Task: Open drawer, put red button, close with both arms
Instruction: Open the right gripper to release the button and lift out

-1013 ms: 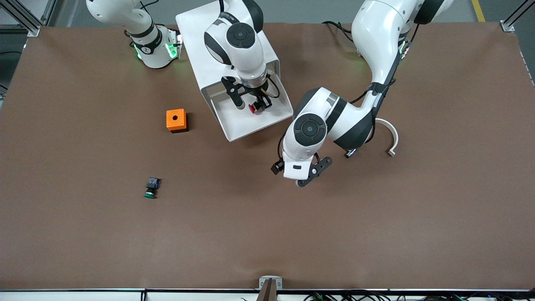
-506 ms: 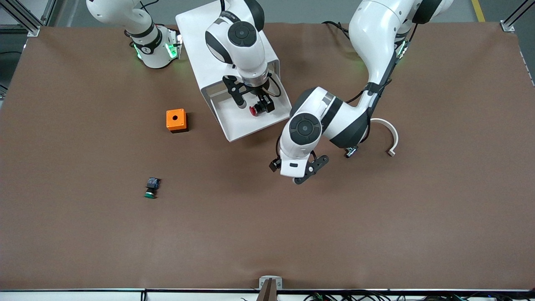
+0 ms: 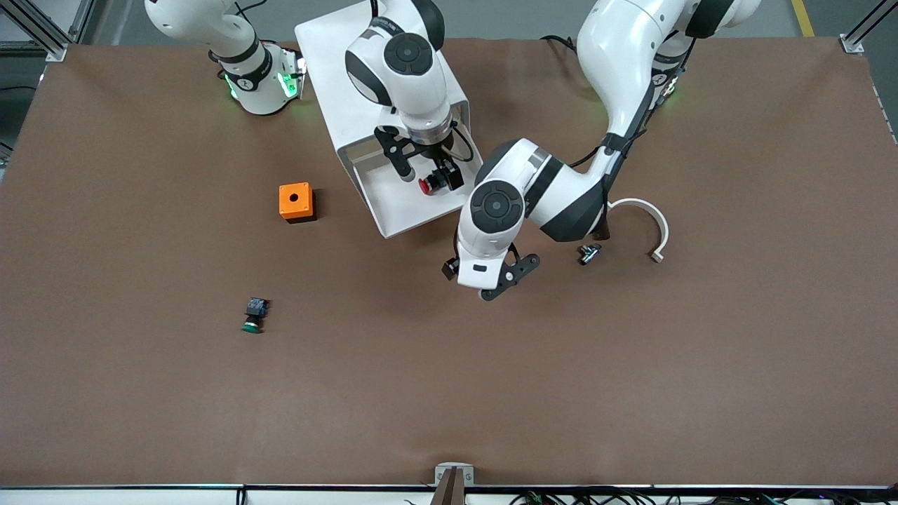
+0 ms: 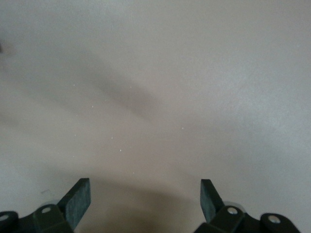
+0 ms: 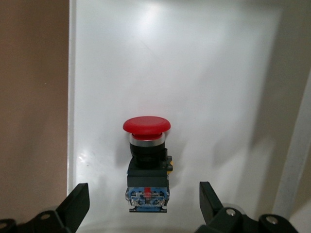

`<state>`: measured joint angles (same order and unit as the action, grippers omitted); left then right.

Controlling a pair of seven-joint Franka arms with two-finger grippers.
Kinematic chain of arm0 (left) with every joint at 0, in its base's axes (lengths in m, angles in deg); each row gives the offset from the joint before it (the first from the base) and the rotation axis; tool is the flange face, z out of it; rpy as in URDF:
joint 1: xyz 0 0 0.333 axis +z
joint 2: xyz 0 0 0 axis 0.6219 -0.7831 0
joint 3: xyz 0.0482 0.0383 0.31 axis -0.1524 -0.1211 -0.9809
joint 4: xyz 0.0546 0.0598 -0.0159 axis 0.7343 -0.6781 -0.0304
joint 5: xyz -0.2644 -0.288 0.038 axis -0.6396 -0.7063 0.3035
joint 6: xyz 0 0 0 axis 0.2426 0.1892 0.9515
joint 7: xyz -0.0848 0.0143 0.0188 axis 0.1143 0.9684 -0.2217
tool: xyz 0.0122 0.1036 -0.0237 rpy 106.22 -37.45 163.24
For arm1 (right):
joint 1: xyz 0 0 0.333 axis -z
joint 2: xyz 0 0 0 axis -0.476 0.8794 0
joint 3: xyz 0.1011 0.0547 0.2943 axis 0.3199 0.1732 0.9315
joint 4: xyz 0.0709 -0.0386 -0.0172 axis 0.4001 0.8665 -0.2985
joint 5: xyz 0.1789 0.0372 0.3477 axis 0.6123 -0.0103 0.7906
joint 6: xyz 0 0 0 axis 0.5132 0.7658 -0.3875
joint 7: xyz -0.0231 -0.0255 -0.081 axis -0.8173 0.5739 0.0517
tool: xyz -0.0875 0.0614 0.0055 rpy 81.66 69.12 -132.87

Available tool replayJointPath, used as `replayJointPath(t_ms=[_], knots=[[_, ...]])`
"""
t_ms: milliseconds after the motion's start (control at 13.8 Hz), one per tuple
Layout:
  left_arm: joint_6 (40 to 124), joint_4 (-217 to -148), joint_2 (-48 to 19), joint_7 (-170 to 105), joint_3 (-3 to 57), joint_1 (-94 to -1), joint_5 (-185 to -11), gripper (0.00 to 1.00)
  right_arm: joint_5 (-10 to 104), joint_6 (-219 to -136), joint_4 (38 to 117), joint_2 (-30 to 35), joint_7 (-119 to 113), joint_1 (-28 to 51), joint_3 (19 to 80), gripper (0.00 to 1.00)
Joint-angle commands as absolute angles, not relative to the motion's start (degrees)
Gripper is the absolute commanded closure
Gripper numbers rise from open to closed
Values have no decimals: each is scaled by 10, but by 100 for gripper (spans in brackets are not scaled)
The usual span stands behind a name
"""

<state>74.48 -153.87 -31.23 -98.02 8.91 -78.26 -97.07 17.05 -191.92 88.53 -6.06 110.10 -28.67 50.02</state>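
- Hanging over the open drawer (image 3: 403,203), my right gripper (image 5: 143,204) has its jaws spread wide and holds nothing.
- My right wrist view shows the red button (image 5: 146,162) lying on the white floor of the drawer, between my two right fingers (image 5: 77,204) but touching neither. Its red cap points away from the gripper and its blue rear block is toward it.
- From the front view I see the same button (image 3: 426,185) only as a small red spot beside the black of my right gripper (image 3: 431,175); its black body and blue block are hard to tell there.
- The front view gives what my wrist views do not: the drawer is pulled out of the white cabinet (image 3: 337,77) toward the front camera, and the button lies in its part toward the left arm's end of the table.
- My left gripper (image 3: 491,284) is over bare brown table (image 3: 631,365), nearer to the front camera than the drawer.
- My left wrist view shows its jaws wide apart, with the two fingers (image 4: 77,200) empty and only plain table surface between them.
- Only the front view shows an orange box (image 3: 296,202) beside the drawer, toward the right arm's end, and a green-capped button (image 3: 253,315) nearer to the front camera than that box.
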Motion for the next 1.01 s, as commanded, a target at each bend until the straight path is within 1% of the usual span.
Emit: replayJointPath(t_ms=[0, 217, 506, 651, 940], knots=[[754, -1552, -302, -980, 91, -789, -958, 1, 129, -1880, 848, -57, 1107, -289, 492, 0], [755, -1552, -303, -980, 91, -790, -959, 1, 107, -1826, 815, -57, 1040, -252, 491, 0], [764, -1552, -302, -979, 91, -788, -959, 1, 107, -1771, 806, -67, 912, -198, 491, 0], [765, -1555, -302, -980, 91, -791, -959, 1, 107, -1727, 792, -75, 831, -157, 490, 0], [765, -1572, -303, -980, 100, -809, -960, 1, 108, -1631, 778, -120, 661, -61, 490, 0]])
